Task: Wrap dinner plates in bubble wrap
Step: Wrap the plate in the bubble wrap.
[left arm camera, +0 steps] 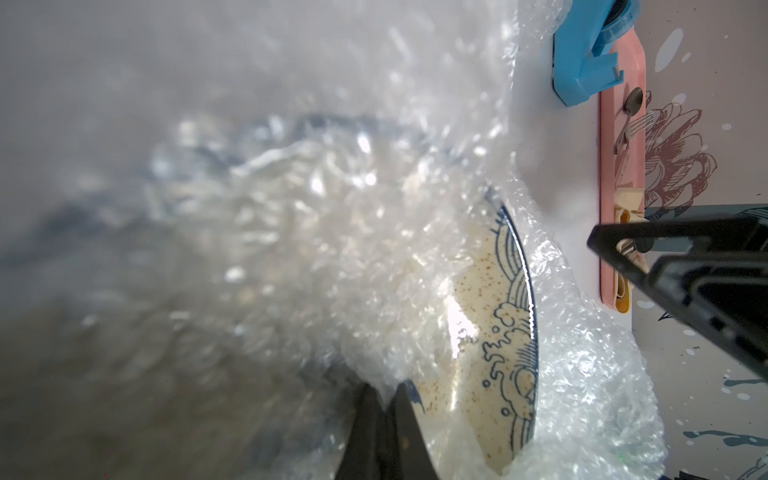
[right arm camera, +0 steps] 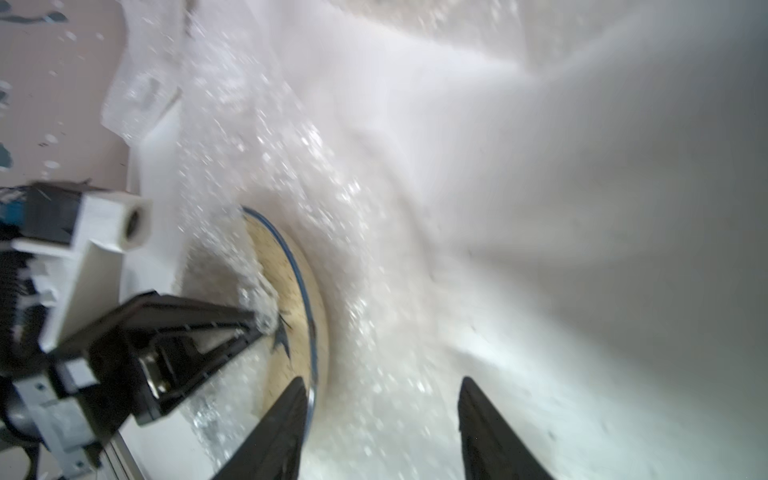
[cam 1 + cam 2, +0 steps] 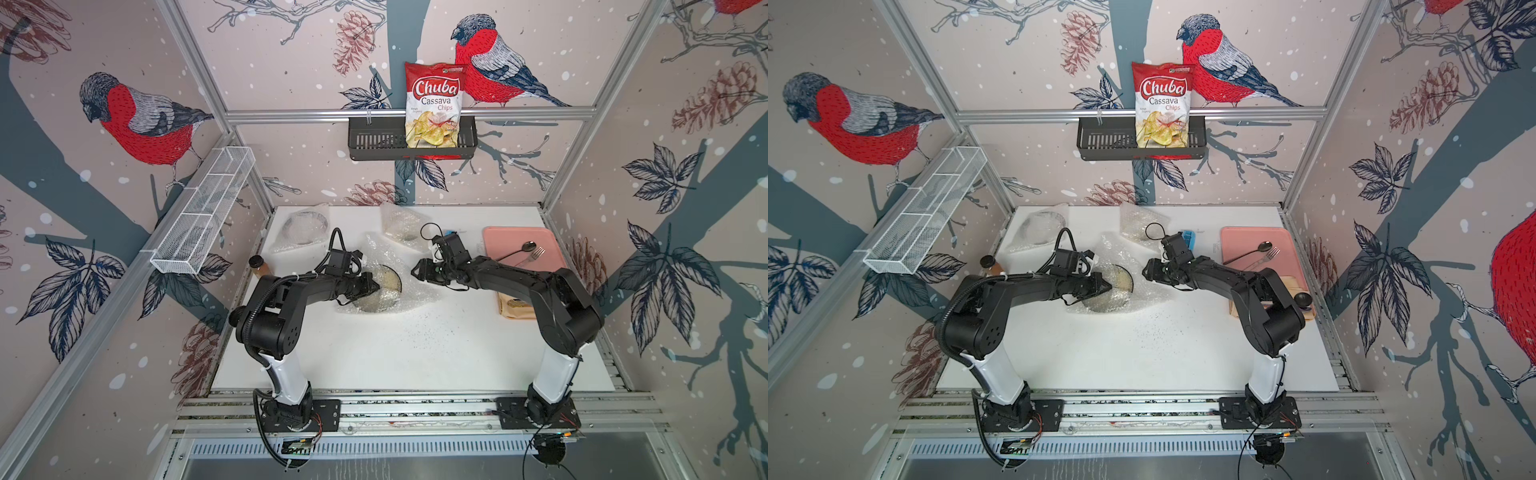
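A cream speckled dinner plate (image 3: 390, 279) with a dark blue wave rim lies mid-table on a sheet of bubble wrap (image 3: 376, 249), part of which is folded over it. My left gripper (image 3: 375, 286) is shut on an edge of that wrap over the plate; the left wrist view shows its fingertips (image 1: 384, 392) pinching the plastic over the plate (image 1: 490, 332). My right gripper (image 3: 415, 272) hovers just right of the plate, open and empty; in its wrist view the gripper (image 2: 382, 384) spans wrap (image 2: 374, 291) next to the plate rim (image 2: 305, 299). Two wrapped plates (image 3: 305, 228) (image 3: 405, 226) lie at the back.
A pink tray (image 3: 548, 249) with a spoon and fork sits at the back right, a wooden board (image 3: 513, 311) in front of it under my right arm. A blue tape dispenser (image 3: 1188, 239) stands behind my right wrist. An amber bottle (image 3: 259, 266) is at the left edge.
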Available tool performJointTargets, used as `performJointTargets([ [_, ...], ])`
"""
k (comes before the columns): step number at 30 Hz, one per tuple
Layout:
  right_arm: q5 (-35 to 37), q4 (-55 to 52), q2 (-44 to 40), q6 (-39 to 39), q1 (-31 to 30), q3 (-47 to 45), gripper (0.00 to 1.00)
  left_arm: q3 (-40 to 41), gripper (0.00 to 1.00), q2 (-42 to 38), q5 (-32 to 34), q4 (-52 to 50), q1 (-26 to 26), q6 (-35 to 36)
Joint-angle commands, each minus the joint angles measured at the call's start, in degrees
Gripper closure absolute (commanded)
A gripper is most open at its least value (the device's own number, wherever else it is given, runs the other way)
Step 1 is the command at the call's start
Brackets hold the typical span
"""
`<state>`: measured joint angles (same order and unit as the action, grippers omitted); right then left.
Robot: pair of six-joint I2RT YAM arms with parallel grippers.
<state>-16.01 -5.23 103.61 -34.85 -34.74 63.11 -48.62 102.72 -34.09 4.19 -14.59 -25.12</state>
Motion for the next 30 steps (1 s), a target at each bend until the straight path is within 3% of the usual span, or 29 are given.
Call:
performJointTargets([
  [1, 5.5, -2.6, -4.2, -1.6, -0.1, -3.8, 0.34, 1.0, 1.0, 0.2, 1.8, -5.7, 0.1, -0.7],
  [5, 7.5, 0.0, -8.7, -4.7, 0.2, -9.4, 0.31, 1.2, 1.0, 0.4, 1.6, -5.0, 0.1, -1.1],
  [13, -3.2, 10.7, -6.9, -11.6, -1.1, -15.4, 0.34, 1.2, 1.0, 0.1, 1.7, -5.2, 0.1, -0.9],
  [17, -4.0, 17.8, -8.6, -14.5, -2.0, -16.8, 0.47, 1.3, 1.0, -0.2, 1.6, -5.6, 0.1, -0.9],
  [21, -3.2, 21.3, -9.6, -13.9, -2.3, -15.8, 0.77, 1.2, 1.0, -0.6, 1.8, -6.0, 0.1, -0.7],
  [23, -2.4, 21.3, -9.5, -12.6, -2.5, -14.2, 0.87, 1.1, 1.0, -0.7, 2.0, -6.4, 0.1, -0.7],
  [27, -4.5, 21.4, -6.6, -10.4, -3.9, -8.9, 0.99, 1.2, 1.0, -0.8, 2.0, -6.4, 0.2, -1.0],
  [30, -9.7, 23.4, -1.8, -11.0, -5.7, -3.4, 1.0, 1.7, 1.0, -1.0, 1.8, -6.3, 0.2, -1.1],
])
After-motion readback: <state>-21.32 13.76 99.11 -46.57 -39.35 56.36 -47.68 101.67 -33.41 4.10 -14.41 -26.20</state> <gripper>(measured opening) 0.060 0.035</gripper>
